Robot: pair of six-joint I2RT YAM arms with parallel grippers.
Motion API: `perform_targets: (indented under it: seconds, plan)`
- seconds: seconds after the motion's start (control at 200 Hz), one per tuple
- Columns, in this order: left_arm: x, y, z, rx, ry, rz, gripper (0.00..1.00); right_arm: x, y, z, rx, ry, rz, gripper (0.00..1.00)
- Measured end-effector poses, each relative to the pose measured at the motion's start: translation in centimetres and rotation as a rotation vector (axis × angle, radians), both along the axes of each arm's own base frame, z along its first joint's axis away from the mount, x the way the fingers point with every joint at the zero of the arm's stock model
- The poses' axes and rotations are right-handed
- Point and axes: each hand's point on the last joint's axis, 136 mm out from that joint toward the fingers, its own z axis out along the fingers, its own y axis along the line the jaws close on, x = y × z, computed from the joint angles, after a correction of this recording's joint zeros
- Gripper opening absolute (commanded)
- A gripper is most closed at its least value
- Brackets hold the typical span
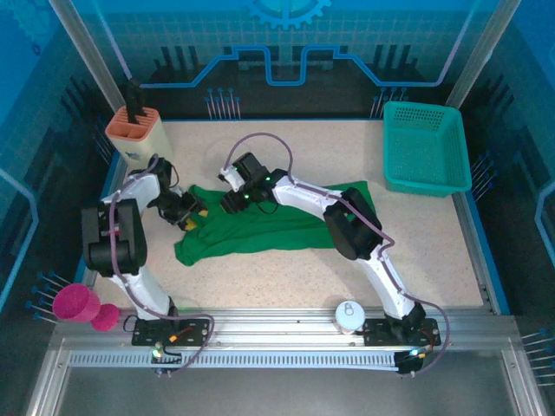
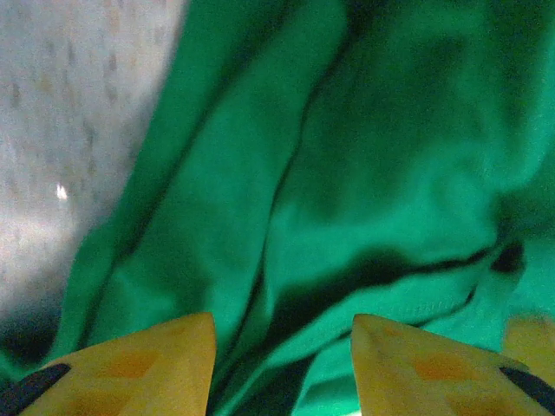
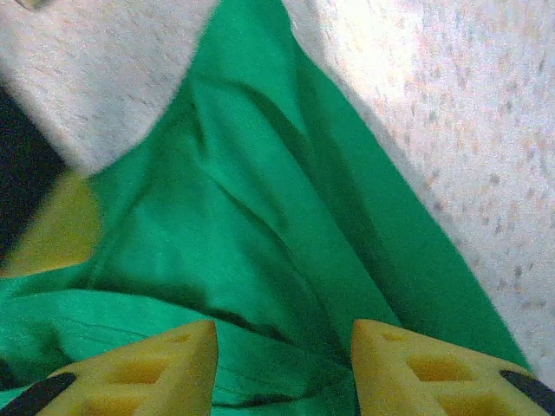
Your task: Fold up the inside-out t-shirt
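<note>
Top external view has the plain green soft-cloth short-sleeved t-shirt (image 1: 260, 232) lying rumpled on the speckled beige table (image 1: 347, 277), left of centre and well apart from the teal plastic mesh basket (image 1: 425, 147) at the far right corner. It forms a loose, long heap of creases and overlapping layers, neither a flat spread nor a neat rectangle. I judge the folding barely begun: the cloth needs smoothing out, then the sleeves and body brought over. The left gripper (image 1: 192, 217) sits at the shirt's left end, and the right gripper (image 1: 230, 203) is just beside it over the upper edge. From the left wrist, the yellow fingers (image 2: 130, 368) stand spread with wrinkled green cloth below and between them, nothing pinched. The right wrist's fingers (image 3: 139, 364) are likewise apart over a fold near the shirt's edge. Whether either pad touches the cloth is hard to tell, as the fabric is blurred so close.
</note>
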Motion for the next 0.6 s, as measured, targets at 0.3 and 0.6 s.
perform_targets:
  seconds: [0.3, 0.6]
  plan:
    - [-4.3, -1.6, 1.5, -0.018, -0.032, -0.011, 0.46, -0.6, -0.7, -1.3, -0.035, 0.051, -0.013, 0.05]
    - [-5.2, -2.6, 1.1, -0.052, 0.000, -0.022, 0.46, -3.4, -1.6, -0.5, 0.016, 0.065, 0.053, 0.00]
